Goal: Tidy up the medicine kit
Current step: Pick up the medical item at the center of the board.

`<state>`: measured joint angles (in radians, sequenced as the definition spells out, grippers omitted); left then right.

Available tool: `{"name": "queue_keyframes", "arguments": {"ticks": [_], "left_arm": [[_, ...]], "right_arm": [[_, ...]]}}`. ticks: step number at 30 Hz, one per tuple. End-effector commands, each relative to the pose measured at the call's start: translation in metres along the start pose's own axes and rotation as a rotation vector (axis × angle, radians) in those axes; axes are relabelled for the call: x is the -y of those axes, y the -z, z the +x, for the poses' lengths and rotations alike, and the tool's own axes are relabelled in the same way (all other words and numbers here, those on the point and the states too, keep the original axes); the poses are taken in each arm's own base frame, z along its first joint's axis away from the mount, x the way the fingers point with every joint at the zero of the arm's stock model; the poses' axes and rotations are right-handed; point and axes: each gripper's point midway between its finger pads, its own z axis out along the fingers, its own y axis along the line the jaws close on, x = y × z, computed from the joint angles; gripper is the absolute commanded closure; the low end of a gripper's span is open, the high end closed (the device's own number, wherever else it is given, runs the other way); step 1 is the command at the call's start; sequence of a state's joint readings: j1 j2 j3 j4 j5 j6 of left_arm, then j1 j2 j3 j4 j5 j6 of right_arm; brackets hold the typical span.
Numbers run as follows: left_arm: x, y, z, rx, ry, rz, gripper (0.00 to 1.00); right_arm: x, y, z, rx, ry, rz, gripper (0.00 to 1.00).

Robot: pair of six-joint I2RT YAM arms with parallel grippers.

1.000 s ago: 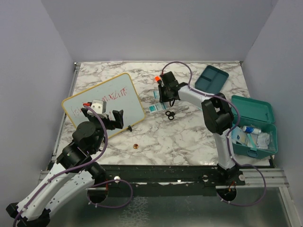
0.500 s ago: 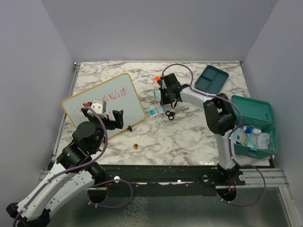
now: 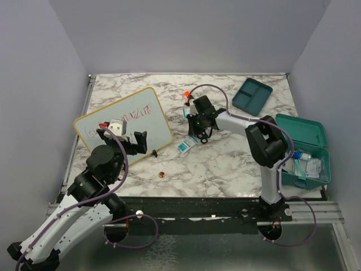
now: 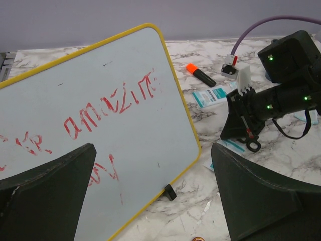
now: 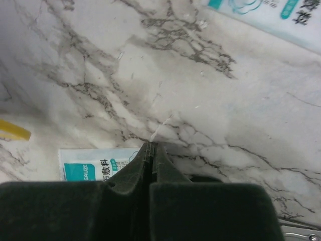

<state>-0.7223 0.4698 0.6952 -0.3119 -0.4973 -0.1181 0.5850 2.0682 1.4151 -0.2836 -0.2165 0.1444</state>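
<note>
The teal medicine kit case (image 3: 309, 134) stands open at the right edge with tubes and packets inside. Its teal divided tray (image 3: 252, 94) lies at the back right. My right gripper (image 3: 193, 131) is shut, tips down on the marble (image 5: 152, 145). A gauze packet (image 3: 185, 146) lies right by it and runs under the left finger in the right wrist view (image 5: 93, 169). Black scissors (image 3: 201, 137) lie beside the gripper. My left gripper (image 3: 128, 139) is open and empty, over the near corner of the whiteboard (image 4: 153, 148).
The yellow-framed whiteboard (image 3: 121, 121) with red writing rests at the left. An orange-capped marker (image 3: 186, 93) and a second packet (image 4: 212, 95) lie behind the right gripper. A small copper coin (image 3: 162, 175) sits near the front.
My right gripper has moved toward the front and a little left. The gauze packet slid the same way with it. The left arm has not moved.
</note>
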Motion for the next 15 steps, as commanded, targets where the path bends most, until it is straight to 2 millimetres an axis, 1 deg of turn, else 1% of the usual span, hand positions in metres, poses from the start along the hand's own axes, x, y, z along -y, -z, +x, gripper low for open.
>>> {"name": "queue_keyframes", "arguments": {"ticks": [1,5,8,10,13,15], "left_arm": [[0.002,-0.002,0.002,0.0,-0.008,0.005,0.01],[0.005,-0.004,0.004,-0.018,-0.013,0.014,0.01],[0.007,-0.007,0.007,-0.04,-0.016,0.019,0.01],[0.01,-0.008,0.01,-0.055,-0.017,0.029,0.01],[0.017,-0.009,0.012,-0.08,-0.008,0.054,0.04],[0.026,-0.009,0.013,-0.102,0.01,0.095,0.05]], "right_arm": [[-0.021,0.001,0.045,-0.093,0.1,-0.055,0.99],[-0.042,0.008,0.072,-0.138,0.201,-0.085,0.99],[-0.053,0.018,0.087,-0.146,0.263,-0.124,0.99],[-0.056,0.026,0.095,-0.143,0.282,-0.141,0.99],[-0.058,0.041,0.101,-0.128,0.318,-0.146,0.98],[-0.057,0.053,0.099,-0.106,0.33,-0.135,0.93]]}}
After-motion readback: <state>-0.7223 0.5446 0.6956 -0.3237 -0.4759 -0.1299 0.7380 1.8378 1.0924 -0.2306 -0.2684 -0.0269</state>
